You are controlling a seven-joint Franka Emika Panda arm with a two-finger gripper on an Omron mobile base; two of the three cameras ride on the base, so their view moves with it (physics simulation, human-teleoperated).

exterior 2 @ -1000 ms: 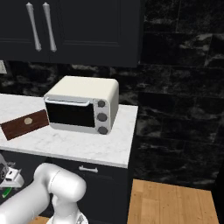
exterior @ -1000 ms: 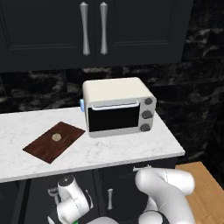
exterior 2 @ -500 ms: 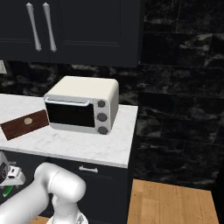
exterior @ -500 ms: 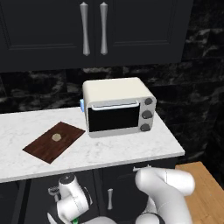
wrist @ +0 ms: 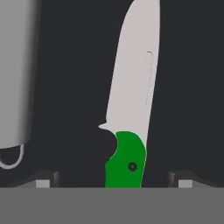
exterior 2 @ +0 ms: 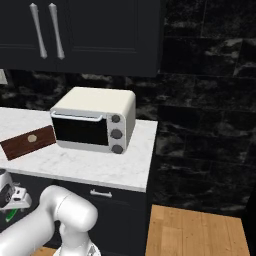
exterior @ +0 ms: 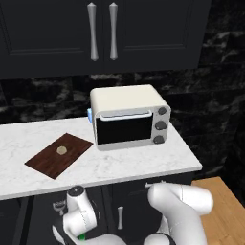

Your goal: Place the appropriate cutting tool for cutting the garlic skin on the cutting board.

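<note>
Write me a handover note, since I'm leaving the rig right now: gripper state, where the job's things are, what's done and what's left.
Gripper: open, low below the counter, fingertips either side of the knife's green handle, nothing held.
Knife: lying flat on a dark surface under the hand, beside a grey metal tool.
Cutting board: on the white counter, left of the toaster oven; garlic sits on it.
Done: hand lined up over the knife.
Left: grasp, lift, place knife on the board.

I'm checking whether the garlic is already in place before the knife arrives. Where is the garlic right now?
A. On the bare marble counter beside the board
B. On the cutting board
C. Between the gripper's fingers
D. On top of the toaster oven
B: the garlic sits as a small tan lump on the dark cutting board, left of the toaster oven.
</note>
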